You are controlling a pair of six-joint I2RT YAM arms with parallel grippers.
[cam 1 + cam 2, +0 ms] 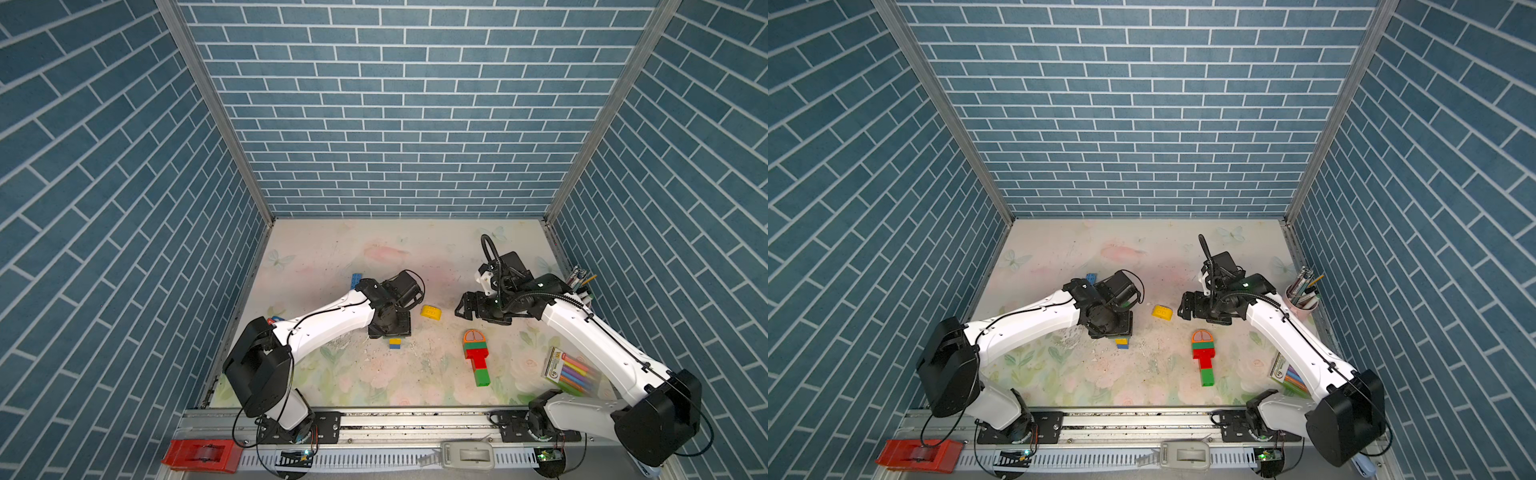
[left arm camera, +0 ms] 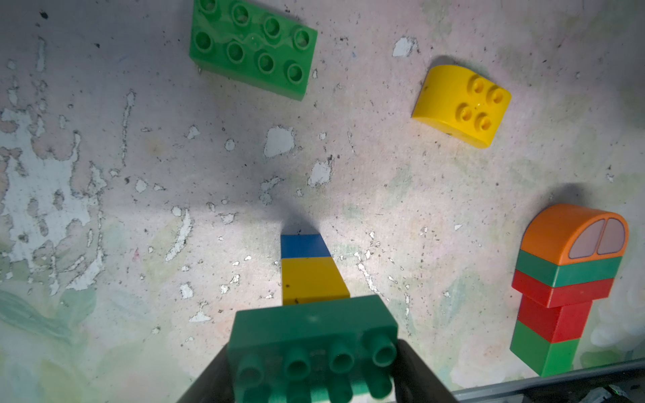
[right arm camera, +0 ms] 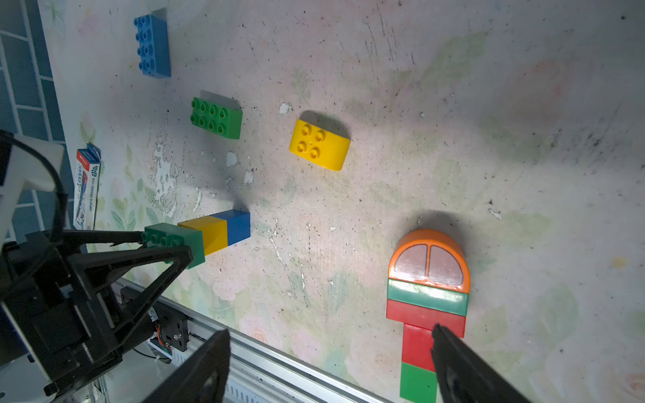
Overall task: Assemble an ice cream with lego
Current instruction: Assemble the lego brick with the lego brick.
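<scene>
Left fingers [image 2: 415, 380] clamp green brick [image 2: 314, 324] topping yellow-blue stack [image 2: 310, 279], blue end toward surface [image 2: 453, 195] (likely standing it upright); right fingers [image 3: 464, 370] spread, empty.

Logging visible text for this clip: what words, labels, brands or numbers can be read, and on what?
Nothing reads clearly.
Marker pack label: print too small to read.
Small printed carton: lettering blurred, unreadable.
Orange dome piece: grey panels, no lettering.
</scene>
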